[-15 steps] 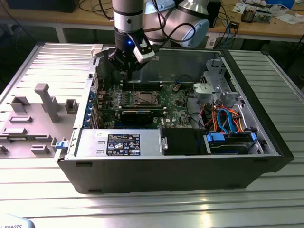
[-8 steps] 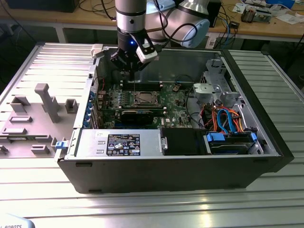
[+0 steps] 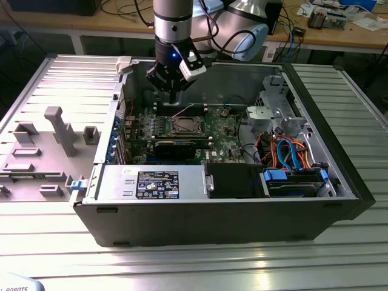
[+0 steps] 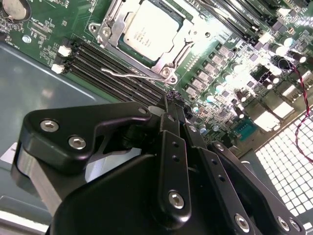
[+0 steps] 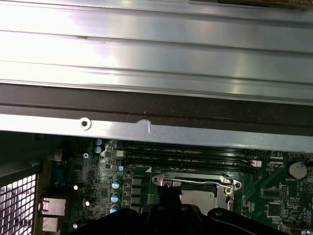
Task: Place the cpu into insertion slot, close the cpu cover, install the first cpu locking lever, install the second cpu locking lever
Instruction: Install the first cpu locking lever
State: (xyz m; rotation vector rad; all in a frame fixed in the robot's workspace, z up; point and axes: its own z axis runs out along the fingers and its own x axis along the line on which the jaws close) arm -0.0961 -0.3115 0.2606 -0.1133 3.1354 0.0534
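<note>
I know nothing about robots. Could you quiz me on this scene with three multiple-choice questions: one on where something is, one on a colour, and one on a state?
1. In the exterior view, where is the end effector?
A. Over the grey tray on the exterior view's left
B. Above the green circuit board inside the open computer case
C. Over the desk behind the case

2. What colours are the flat cables at the exterior view's right?
A. Blue and orange
B. All white
C. Green and purple

3. What state is the cpu in?
A. Lying on the table outside the case
B. Hanging from the end effector
C. Seated flat in the board, framed by the cpu cover

Answers: 1 B, since the arm reaches down into the case over the board. 2 A, since the ribbons show blue and orange. 3 C, since the second wrist view shows the chip's silver top inside the metal frame.
</note>
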